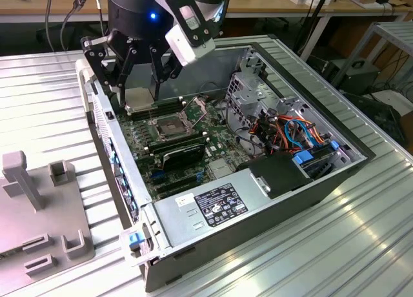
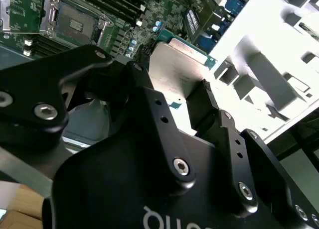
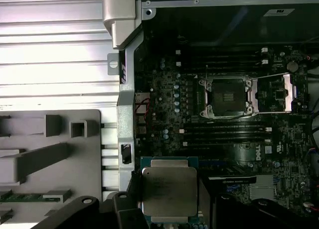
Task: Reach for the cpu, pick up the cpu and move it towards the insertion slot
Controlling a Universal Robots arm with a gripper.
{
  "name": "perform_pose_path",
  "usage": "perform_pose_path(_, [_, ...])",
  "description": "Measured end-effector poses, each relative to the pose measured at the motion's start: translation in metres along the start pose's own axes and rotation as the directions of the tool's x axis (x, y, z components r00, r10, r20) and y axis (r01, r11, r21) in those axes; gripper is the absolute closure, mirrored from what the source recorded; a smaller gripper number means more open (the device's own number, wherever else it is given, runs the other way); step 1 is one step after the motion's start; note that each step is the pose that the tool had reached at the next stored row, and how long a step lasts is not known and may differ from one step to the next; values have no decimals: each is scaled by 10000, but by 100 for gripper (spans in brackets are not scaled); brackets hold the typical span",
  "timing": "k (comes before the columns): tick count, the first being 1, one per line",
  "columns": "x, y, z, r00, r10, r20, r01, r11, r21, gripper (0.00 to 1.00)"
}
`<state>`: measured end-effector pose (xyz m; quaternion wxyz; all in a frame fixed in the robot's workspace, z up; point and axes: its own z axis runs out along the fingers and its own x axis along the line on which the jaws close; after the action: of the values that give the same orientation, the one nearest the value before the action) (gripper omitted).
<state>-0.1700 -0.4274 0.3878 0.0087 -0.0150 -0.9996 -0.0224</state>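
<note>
My gripper is shut on the cpu, a thin square chip with a pale metal face. It hangs above the back corner of the motherboard, inside the open computer case. In both wrist views the cpu lies flat between the black fingers. The insertion slot is a metal-framed socket with a dark centre. It lies a short way from the chip, towards the exterior view's right and nearer the camera. Its dark centre lies uncovered.
The socket's load plate is folded back beside it. Long black memory slots flank the socket. A grey notched block lies outside the case at the exterior view's left. A power supply and coloured cables fill the case's near and right parts.
</note>
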Motion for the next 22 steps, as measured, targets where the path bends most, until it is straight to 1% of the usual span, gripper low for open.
perform_pose_path(14, [0,20,1,10000,2,1,-2,10000,0,45])
perform_pose_path(17, [1,49,3,10000,1,0,-1,10000,0,45])
perform_pose_path(20, [1,105,7,10000,1,-1,-1,10000,1,45])
perform_pose_path(22, [0,131,9,10000,1,0,-1,10000,1,45])
